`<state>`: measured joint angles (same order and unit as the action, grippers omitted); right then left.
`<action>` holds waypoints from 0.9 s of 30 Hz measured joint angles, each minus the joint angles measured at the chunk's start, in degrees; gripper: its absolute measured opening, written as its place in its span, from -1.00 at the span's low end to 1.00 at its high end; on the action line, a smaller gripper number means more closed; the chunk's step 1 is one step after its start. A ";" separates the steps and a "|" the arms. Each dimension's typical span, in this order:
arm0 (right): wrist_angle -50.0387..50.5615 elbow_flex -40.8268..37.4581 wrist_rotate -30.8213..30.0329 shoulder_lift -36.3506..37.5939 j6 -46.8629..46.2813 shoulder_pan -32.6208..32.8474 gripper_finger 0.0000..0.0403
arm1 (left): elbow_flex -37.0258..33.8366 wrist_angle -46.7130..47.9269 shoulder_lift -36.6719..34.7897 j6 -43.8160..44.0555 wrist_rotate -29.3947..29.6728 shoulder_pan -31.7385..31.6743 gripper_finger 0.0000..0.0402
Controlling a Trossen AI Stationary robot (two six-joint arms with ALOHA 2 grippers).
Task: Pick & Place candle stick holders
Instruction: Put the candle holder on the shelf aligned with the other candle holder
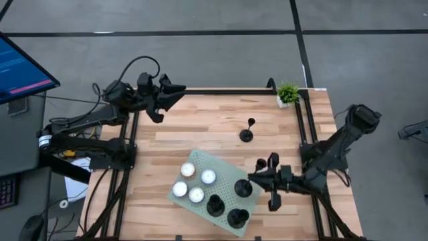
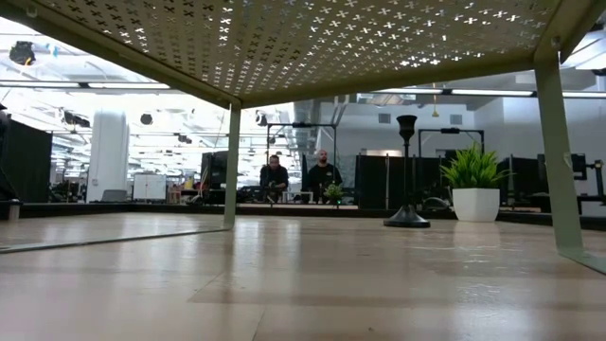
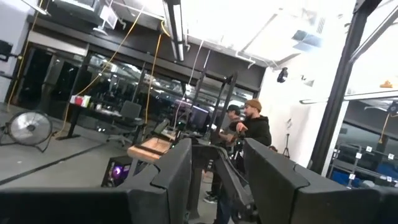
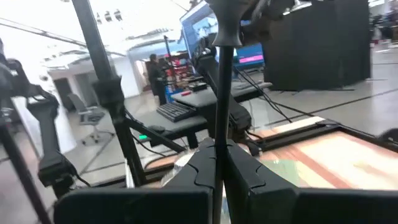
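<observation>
A pale green perforated tray [image 1: 200,159] stands on legs near the table's near edge. On it are several white tealights [image 1: 188,170] and two free black candle stick holders [image 1: 215,205] [image 1: 237,217]. My right gripper [image 1: 256,178] is at the tray's right edge, shut on a third holder [image 1: 243,188]. A fourth holder [image 1: 247,134] stands on its round base on the bare table; it also shows in the low view [image 2: 407,170]. My left gripper [image 1: 179,92] waits, open and empty, above the table's far left edge. My right gripper pinches the holder's thin stem [image 4: 219,124] between its two fingers, below the small cup [image 4: 227,18]. The fingers come level from the table's right side, across the stem. The holder leans toward the table's far right. Its base [image 1: 243,188] is over the tray; whether it rests there I cannot tell.
A small potted plant [image 1: 287,94] stands at the table's far right corner; it also shows in the low view [image 2: 473,185]. The tray's legs [image 2: 232,166] stand on the wood. Two people [image 2: 298,177] are in the room behind the table.
</observation>
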<state>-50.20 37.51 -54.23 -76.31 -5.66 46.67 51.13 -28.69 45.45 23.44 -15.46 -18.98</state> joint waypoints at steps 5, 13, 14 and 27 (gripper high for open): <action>-0.33 2.30 -5.22 -4.08 0.05 3.12 -1.00 | 0.00 0.03 -1.00 0.00 -0.02 0.00 -0.28; 1.45 4.67 -8.10 -7.89 -0.30 4.48 -1.00 | 0.00 0.33 -0.74 -0.11 -0.02 0.00 -0.28; 1.54 4.70 -8.70 -8.15 -0.99 4.71 -1.00 | 0.00 0.33 -0.74 -0.07 -0.02 0.00 -0.28; 2.21 4.76 -16.53 -8.40 3.24 9.11 -1.00 | 0.00 0.23 -0.74 -0.02 -0.02 0.00 -0.28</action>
<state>-47.99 42.26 -70.75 -84.71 -2.42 55.79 51.13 -28.46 44.71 23.42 -15.49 -18.98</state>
